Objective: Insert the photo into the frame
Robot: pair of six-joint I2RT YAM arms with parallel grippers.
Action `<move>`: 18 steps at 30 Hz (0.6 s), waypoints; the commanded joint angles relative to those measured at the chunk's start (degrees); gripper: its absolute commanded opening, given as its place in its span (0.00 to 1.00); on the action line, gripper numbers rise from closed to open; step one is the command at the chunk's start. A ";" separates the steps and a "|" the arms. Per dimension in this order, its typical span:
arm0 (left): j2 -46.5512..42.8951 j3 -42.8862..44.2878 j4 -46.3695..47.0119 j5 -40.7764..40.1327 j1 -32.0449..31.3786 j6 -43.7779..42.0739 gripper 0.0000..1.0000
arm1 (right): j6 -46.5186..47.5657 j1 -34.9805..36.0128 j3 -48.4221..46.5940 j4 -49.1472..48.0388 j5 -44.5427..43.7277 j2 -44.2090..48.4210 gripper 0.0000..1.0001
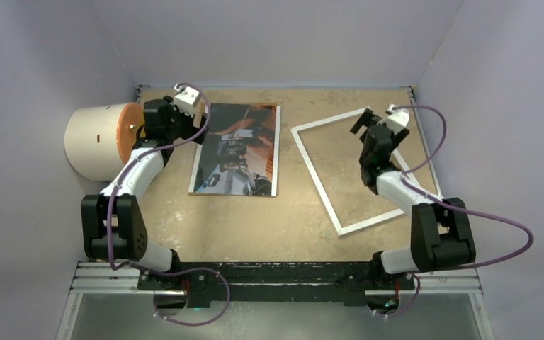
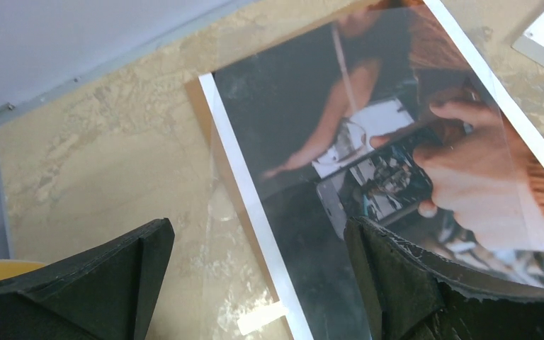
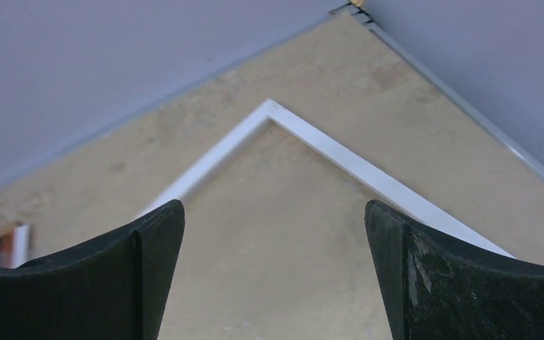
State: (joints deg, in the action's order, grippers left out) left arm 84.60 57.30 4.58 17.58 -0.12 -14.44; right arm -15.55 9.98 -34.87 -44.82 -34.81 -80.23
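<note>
Top external view: one photo [image 1: 237, 150] and one frame [image 1: 316, 180], both flat on the bench [image 1: 255, 219] and apart from each other. Two pincers are up, both released, jaws wide, gripping nothing. Left pincer [image 2: 255, 234] hovers at the photo's white-bordered edge, print spreading ahead and to its right. There may be a clear sheet lying over it, but that's hard to call. Right pincer [image 3: 273, 212] looks down at one frame corner dead ahead between its fingers. One cream drum [image 1: 95, 142] sits just outside the left arm.
</note>
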 commanded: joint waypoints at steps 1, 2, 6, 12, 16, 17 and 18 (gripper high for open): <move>0.32 6.44 -15.65 2.48 0.12 -1.25 1.00 | -13.81 -0.74 -14.89 31.89 7.19 -3.17 0.99; 0.37 7.48 -17.19 3.33 0.12 -1.43 1.00 | -14.35 -0.75 -17.45 35.11 10.05 -4.10 0.99; 2.76 11.46 -24.31 7.09 0.12 -2.47 1.00 | -8.36 4.39 -18.85 35.53 15.16 -3.92 0.99; 6.85 13.04 -32.56 9.56 0.12 -6.79 1.00 | -4.23 16.18 -24.96 47.02 13.11 -12.99 0.99; 7.25 12.20 -36.27 8.84 -1.03 -9.98 1.00 | -3.83 19.58 -24.43 48.42 13.55 -15.43 0.99; 7.18 12.00 -36.65 8.53 -1.16 -10.28 1.00 | -3.94 19.97 -24.53 49.18 13.54 -16.08 0.99; 7.03 11.75 -36.92 8.51 -1.26 -10.60 1.00 | -4.01 20.25 -24.50 49.85 13.04 -16.66 0.98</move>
State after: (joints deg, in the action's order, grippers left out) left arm 92.27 68.88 -27.83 24.86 -0.38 -21.06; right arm -20.45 29.80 -58.15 -0.60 -21.04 -96.49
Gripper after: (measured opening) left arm 0.996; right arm 0.987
